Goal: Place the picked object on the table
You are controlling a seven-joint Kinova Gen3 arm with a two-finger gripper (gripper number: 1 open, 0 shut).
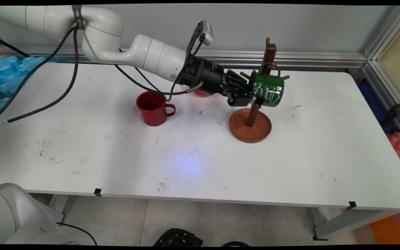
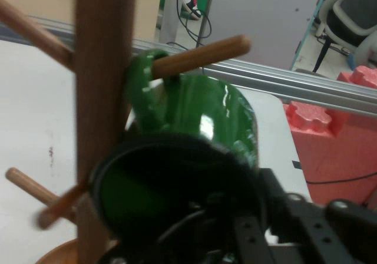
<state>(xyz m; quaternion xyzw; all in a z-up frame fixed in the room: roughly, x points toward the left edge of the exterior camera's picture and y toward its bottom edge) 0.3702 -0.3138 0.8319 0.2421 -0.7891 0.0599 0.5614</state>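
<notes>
A green enamel mug [image 1: 268, 90] hangs tilted beside the post of a wooden mug tree [image 1: 269, 52], its handle looped over an upper peg [image 2: 200, 55]. My gripper [image 1: 252, 99] reaches in from the left and is shut on the green mug's [image 2: 212, 111] rim, one finger inside the dark mouth and the other outside the wall. In the hand view the gripper [image 2: 235, 228] sits at the bottom, right against the rim, with the post [image 2: 103, 99] just left of the mug. The tree's round base [image 1: 250, 126] rests on the table below.
A red mug [image 1: 153, 107] stands upright left of the tree, handle to the right. Something red [image 1: 201, 93] is mostly hidden behind the wrist. Blue foam pieces [image 1: 9, 69] lie at the far left; pink foam [image 2: 330, 134] sits past the table's right edge.
</notes>
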